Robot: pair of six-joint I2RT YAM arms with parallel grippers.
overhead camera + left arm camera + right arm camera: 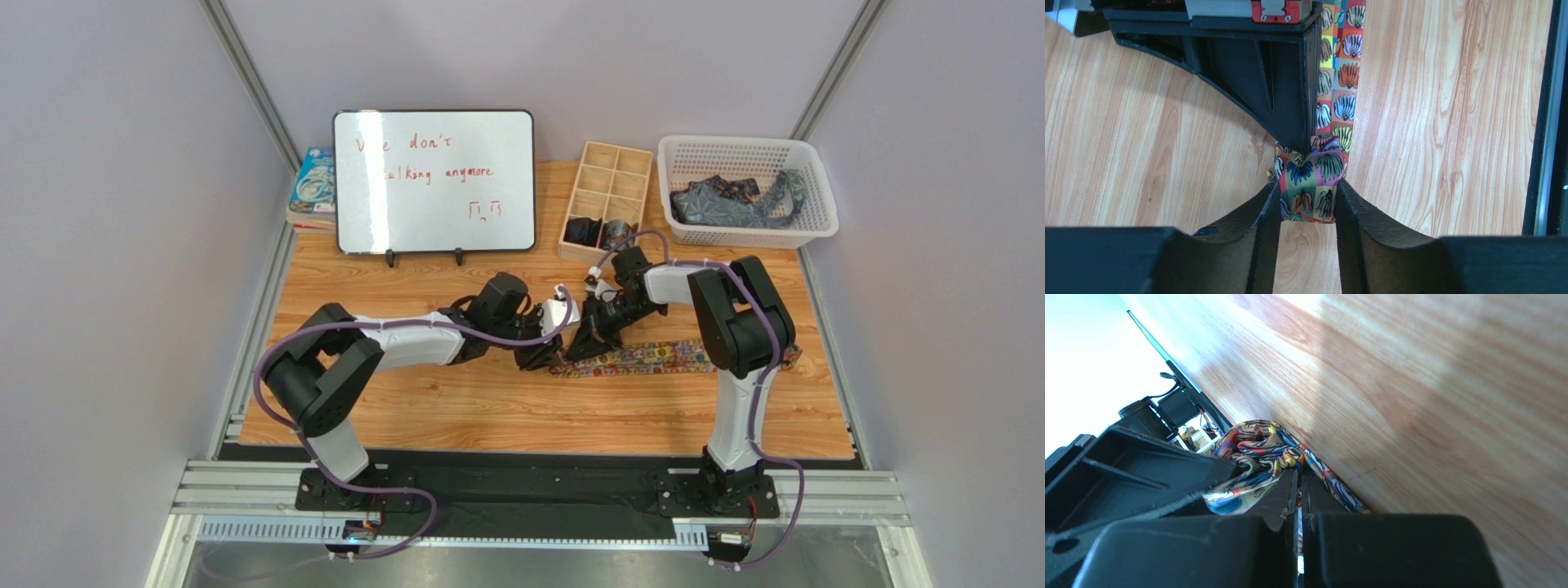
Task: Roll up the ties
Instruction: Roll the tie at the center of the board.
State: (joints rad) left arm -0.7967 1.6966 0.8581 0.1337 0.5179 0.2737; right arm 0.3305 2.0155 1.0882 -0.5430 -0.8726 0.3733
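wood tabletop [429, 404] is bearing the floral tie [656, 358] on the near side of the compartment box [610, 196], left gripper [1309, 187] pinching its loose roll, right gripper [1298, 478] clenched shut beside it, so slipping fabric is probably threatening to unravel it.

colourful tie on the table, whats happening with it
Both arms are working on the multicoloured tie on the wooden table. The left gripper clasps its bunched, partly rolled end, and the right gripper, shut, sits right against that roll. The rest of the tie lies flat. More dark ties wait in the white basket.
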